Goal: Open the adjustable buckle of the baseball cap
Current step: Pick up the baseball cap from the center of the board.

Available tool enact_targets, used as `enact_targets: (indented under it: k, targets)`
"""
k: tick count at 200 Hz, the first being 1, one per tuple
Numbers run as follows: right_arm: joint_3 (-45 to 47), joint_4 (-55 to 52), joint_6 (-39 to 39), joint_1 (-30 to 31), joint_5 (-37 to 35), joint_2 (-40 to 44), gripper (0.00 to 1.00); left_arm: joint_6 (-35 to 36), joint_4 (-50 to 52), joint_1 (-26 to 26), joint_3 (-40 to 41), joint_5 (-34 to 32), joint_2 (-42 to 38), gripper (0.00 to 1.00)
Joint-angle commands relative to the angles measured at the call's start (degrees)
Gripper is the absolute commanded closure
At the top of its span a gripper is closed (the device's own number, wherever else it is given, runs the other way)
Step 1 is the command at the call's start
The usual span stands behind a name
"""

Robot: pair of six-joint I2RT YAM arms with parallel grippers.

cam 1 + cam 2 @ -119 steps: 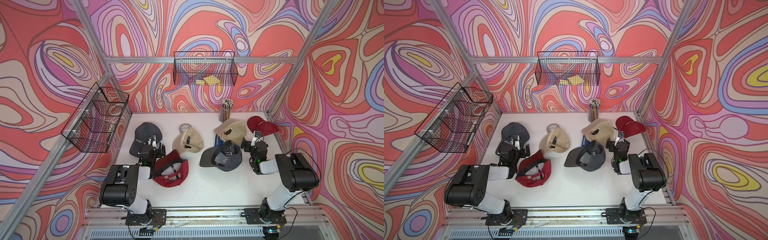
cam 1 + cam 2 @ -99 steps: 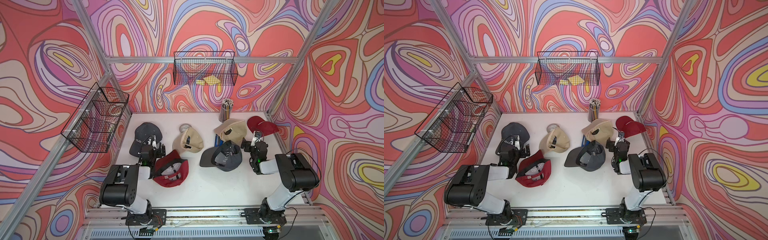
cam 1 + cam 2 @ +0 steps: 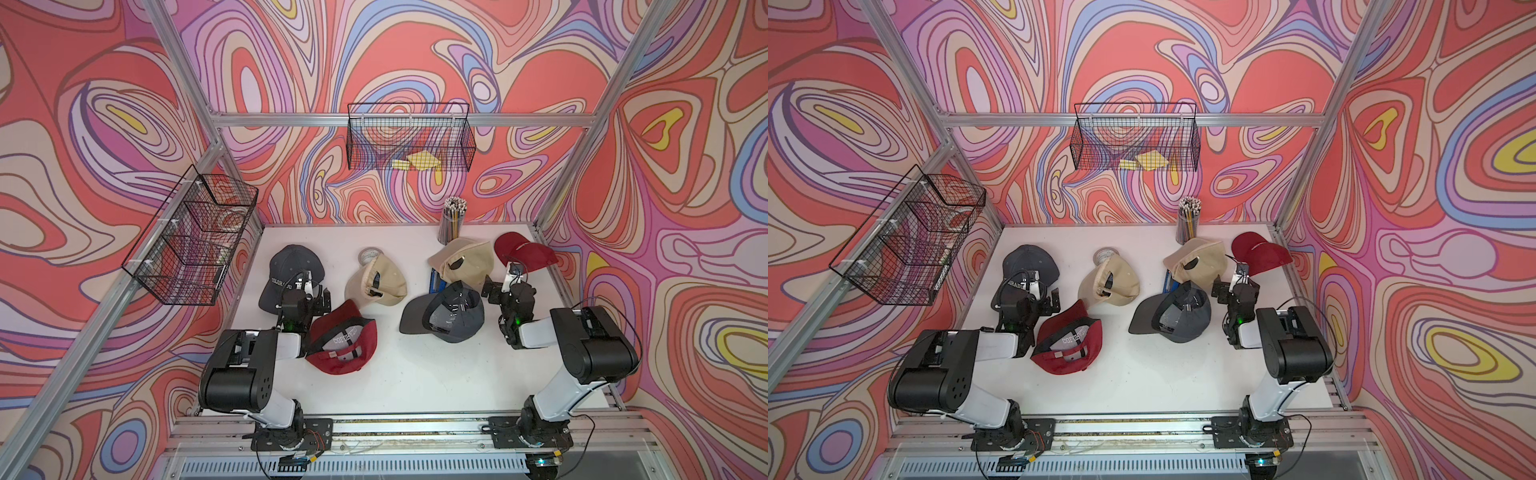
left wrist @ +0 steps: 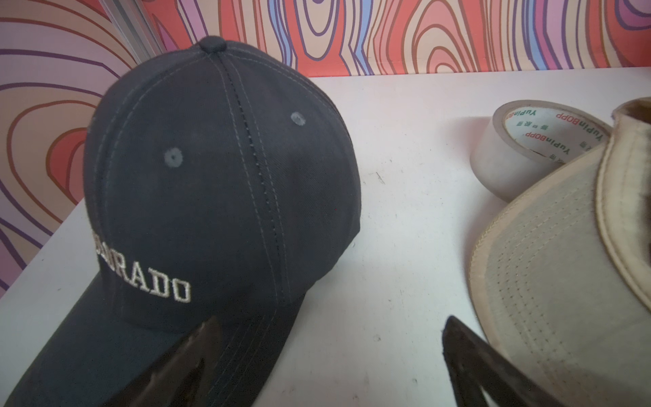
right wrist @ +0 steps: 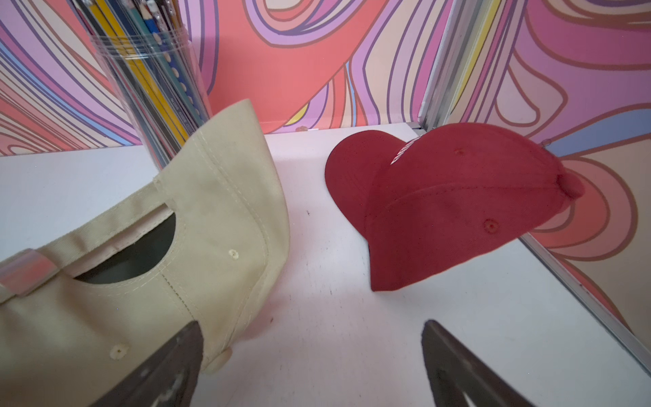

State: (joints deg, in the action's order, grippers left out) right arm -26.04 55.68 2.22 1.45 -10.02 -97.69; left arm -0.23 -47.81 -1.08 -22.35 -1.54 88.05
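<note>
Baseball caps are lying scattered over the white counter (image 3: 415,374), six of them in both top views, and neither arm is holding one. At the far left the dark grey cap (image 3: 296,266) is sitting crown up. Only the left wrist view is showing its stitched lettering up close, with the left end effector (image 4: 331,359) standing wide open and empty and one finger (image 4: 197,352) showing in front of the brim. Just beside that arm the upturned red cap (image 3: 343,340) is lying with its strap (image 3: 334,355) toward the near edge, and only the top views are catching it. Next, the beige cap (image 3: 378,280) is resting on its side against a tape roll (image 3: 366,254). The upturned grey cap (image 3: 451,316) is lying right of centre, with a second beige cap (image 3: 461,259) overlapping its far side in front of a clear pencil cup (image 3: 452,218). The right wrist view alone is revealing this cap's rear opening and the buckle (image 5: 26,273) on its strap. There the right end effector (image 5: 313,366) is also spread fully and gripping nothing. A tilted red cap (image 3: 524,254) is leaning at the far right corner. Two wire baskets are hanging above, one on the left wall (image 3: 191,241) and one on the back wall (image 3: 409,143).
</note>
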Motion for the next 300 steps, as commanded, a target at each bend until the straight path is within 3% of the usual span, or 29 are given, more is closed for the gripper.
enact_targets:
  k: [1,58,77,87,106,128,151,183,223,247,279,290,300]
  targets:
    - [-0.5,-0.2,-0.1,-0.3,0.2,0.1,0.02,0.0,-2.3,0.3,0.5,-0.2,0.1,0.01]
    - [-0.5,-0.1,0.2,-0.3,-0.6,0.4,0.04,0.1,-2.3,0.3,0.5,0.1,-0.1,0.01]
    - [-3.1,-11.2,1.4,-0.3,-4.0,8.0,0.07,0.9,2.8,0.2,0.3,2.6,-5.5,0.01]
    - [-4.1,-15.8,0.6,-0.3,-2.2,12.0,0.15,1.2,8.2,0.2,-0.5,3.1,-10.2,0.01]
    - [-3.0,-15.4,3.5,-0.1,0.7,16.8,0.17,-1.7,10.3,0.1,1.2,0.0,-17.8,0.01]
    - [-8.0,-26.3,6.2,-0.1,8.9,19.1,0.23,-8.6,12.1,0.1,2.5,-1.0,-24.6,0.02]
    - [-12.2,-32.8,7.9,-0.1,19.4,18.3,0.27,-13.8,26.2,0.1,-2.6,-2.3,-28.1,0.06]
    - [-16.0,-38.6,10.3,-0.1,27.3,16.4,0.29,-18.5,41.0,0.3,-9.1,-12.9,-27.0,0.09]
    - [-16.9,-38.3,10.2,0.0,30.4,14.1,0.28,-15.9,42.5,0.7,-13.7,-13.2,-22.1,0.01]
    - [-16.8,-37.8,9.8,0.0,31.3,14.0,0.21,-12.4,45.3,0.9,-19.6,-12.0,-17.8,0.01]
    - [-16.9,-38.2,9.2,0.5,31.8,14.5,0.17,-11.8,47.1,0.9,-25.1,-15.7,-12.6,0.01]
    - [-17.3,-39.1,8.9,0.7,31.8,14.8,0.07,-11.9,48.0,1.0,-27.3,-16.9,-10.0,0.01]
    - [-17.4,-39.8,8.7,0.9,31.9,15.3,0.05,-11.8,48.1,1.0,-28.9,-17.0,-7.6,0.01]
